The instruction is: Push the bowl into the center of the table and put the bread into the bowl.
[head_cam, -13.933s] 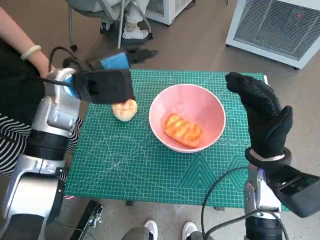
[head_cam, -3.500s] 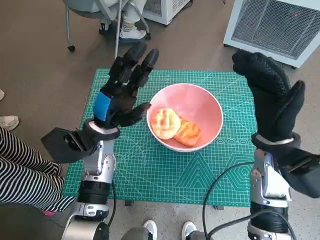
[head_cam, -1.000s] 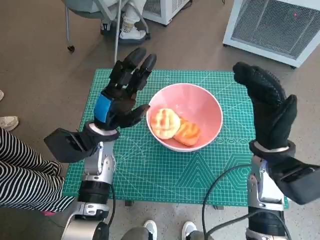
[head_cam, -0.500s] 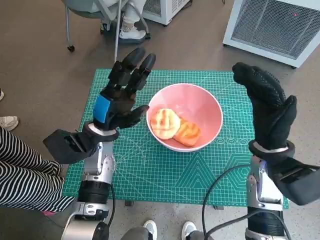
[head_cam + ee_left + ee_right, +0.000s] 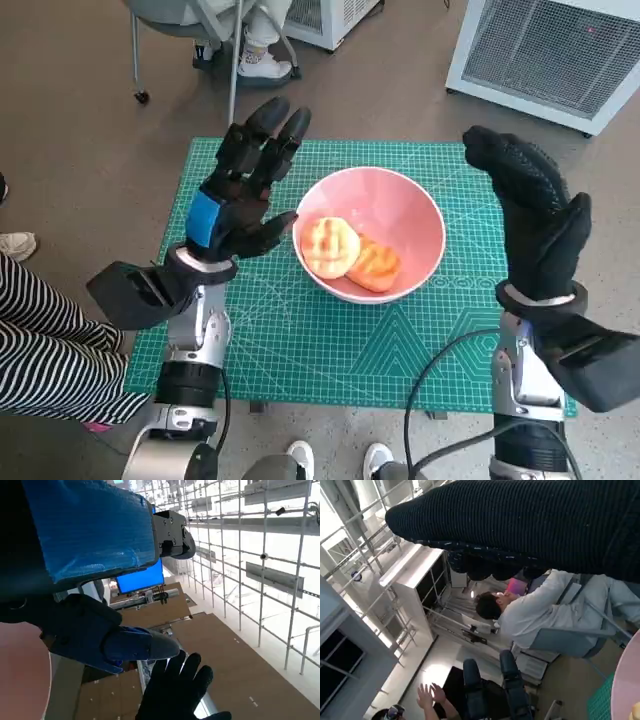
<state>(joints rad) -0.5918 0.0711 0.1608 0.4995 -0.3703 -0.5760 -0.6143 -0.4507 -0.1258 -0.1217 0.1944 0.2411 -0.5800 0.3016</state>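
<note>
1. Sitting near the middle of the green mat [image 5: 300, 350] on the table, the pink bowl [image 5: 400, 205] holds two pieces of bread.
2. The paler round bread [image 5: 330, 246] lies on the bowl's left side, touching the darker orange bread [image 5: 376, 265] just to its right.
3. The left hand [image 5: 235, 200] is raised just left of the bowl, its blue-taped back showing, fingers spread apart and pointing to the far side, holding nothing; its thumb reaches toward the bowl's left rim.
4. The right hand [image 5: 535, 215] is upright to the right of the bowl, clear of the rim, its gloved fingers together and empty.
5. In the right wrist view a person [image 5: 530, 615] sits leaning forward.
6. A white slatted cabinet [image 5: 550, 50] stands on the floor to the far right.
</note>
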